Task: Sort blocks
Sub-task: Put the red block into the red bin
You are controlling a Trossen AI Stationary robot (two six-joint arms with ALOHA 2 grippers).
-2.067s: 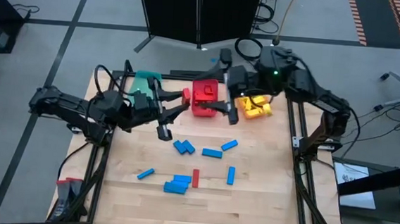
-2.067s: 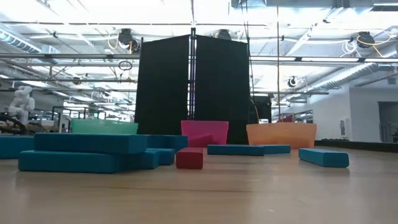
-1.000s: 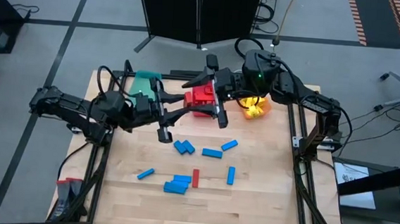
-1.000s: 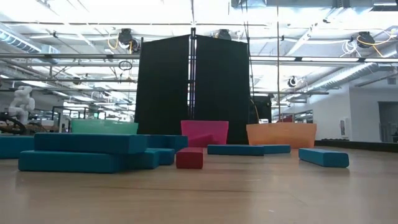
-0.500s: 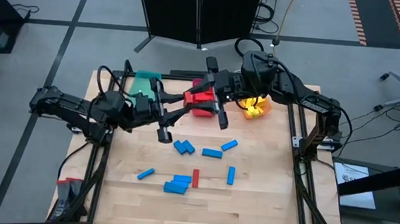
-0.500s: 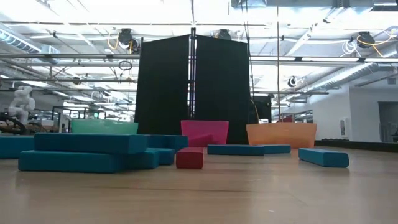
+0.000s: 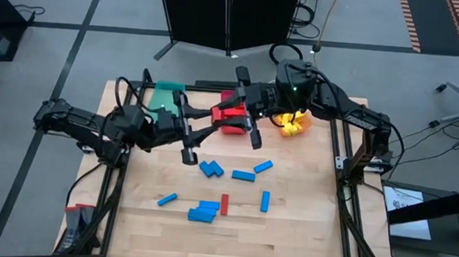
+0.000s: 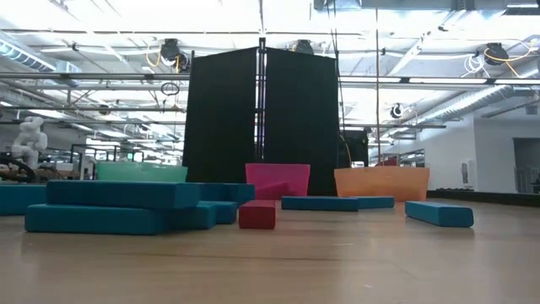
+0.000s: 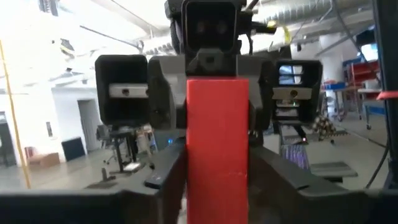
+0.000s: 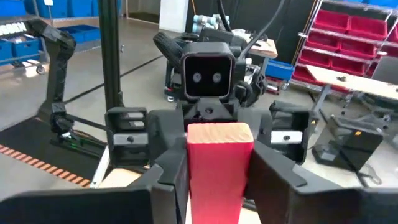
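High view shows you the red block (image 7: 223, 113) bridged in mid-air between both grippers, beside the red bin (image 7: 234, 125): right gripper pinches one end while left gripper (image 7: 212, 113) is opening to let go of the other.

- The right gripper (image 7: 232, 112) still reaches over the red bin (image 7: 232, 119) toward the left arm.
- Its fingers (image 7: 252, 135), spread wide a second ago, now close on the far end of the red block (image 7: 220, 112).
- The left gripper (image 7: 205, 124), which held that block alone, is now letting go of it.
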